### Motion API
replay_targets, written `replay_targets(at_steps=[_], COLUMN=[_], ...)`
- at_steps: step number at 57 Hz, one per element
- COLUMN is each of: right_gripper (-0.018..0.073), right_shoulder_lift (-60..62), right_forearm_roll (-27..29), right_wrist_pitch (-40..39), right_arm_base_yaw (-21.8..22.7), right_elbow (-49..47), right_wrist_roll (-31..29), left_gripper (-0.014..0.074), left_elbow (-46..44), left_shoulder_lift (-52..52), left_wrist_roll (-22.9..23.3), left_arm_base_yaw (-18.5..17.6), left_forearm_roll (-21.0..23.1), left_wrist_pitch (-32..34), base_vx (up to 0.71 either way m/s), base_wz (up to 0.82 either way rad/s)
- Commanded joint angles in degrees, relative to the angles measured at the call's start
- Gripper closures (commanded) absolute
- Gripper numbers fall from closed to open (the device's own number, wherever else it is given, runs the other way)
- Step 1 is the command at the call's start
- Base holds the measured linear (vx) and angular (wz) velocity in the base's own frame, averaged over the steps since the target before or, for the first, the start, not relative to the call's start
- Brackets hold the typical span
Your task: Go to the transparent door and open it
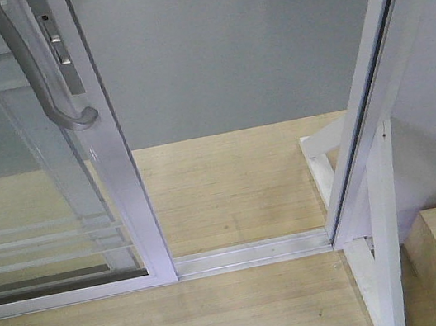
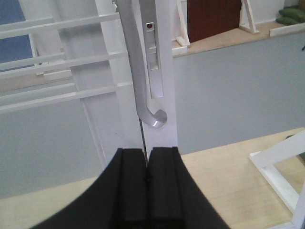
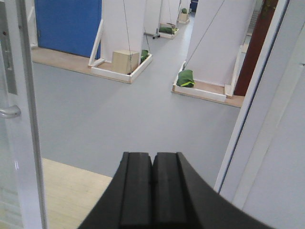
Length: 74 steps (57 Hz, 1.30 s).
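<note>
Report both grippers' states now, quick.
Left gripper: jaws closed, holding nothing; it sits just below the door handle.
Right gripper: jaws closed, empty, pointing through the open doorway.

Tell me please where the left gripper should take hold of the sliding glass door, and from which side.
Probably the curved grey pull handle on the door's white stile. It runs vertically and ends in a hook, so closing across its straight shaft from the front, just above the hook, should resist slipping. The left gripper sits shut just below it.
</note>
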State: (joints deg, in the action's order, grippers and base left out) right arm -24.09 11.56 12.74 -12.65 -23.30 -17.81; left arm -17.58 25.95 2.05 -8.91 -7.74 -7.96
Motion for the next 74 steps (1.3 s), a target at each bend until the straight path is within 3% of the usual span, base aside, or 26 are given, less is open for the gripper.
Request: replay_targets(at_steps=[1,16,36,62,74], right_gripper=[0.0562,0.0562,0.0561,0.0561,0.0561], right_shoulder_lift=[3.9,9.9,9.9,9.9,9.9], right_forearm_roll=[-0.5,-0.4,-0.4,-0.4,-0.4], right_wrist_pitch=[-1.9,-10.3,-2.3,-2.0,-1.8], right_arm_base_yaw=[0.2,0.2,0.2,0.2,0.2], right_elbow=[1.2,8.6,8.6,8.6,8.6], right_wrist_roll=[0.6,0.8,0.8,0.8,0.8], left_gripper=[0.0596,0.0596,0.0596,0.0596,0.0596], left_elbow=[1.3,3.9,3.9,3.9,7.8], left_shoulder_lift=[-4.9,-11.9,-12.0,-12.0,-21.3], left_wrist_roll=[0.4,0.4,0.4,0.4,-1.2], left_arm_base_yaw=[-0.3,-0.3,-0.3,-0.3,-0.3], left_forearm_roll=[1.1,4.6,4.6,4.6,2.1], left_wrist_pitch=[2.6,0.2,-0.7,-0.8,-6.4], base_vx=[0.0,0.0,0.0,0.0,0.0], base_wz=[0.0,0.0,0.0,0.0,0.0])
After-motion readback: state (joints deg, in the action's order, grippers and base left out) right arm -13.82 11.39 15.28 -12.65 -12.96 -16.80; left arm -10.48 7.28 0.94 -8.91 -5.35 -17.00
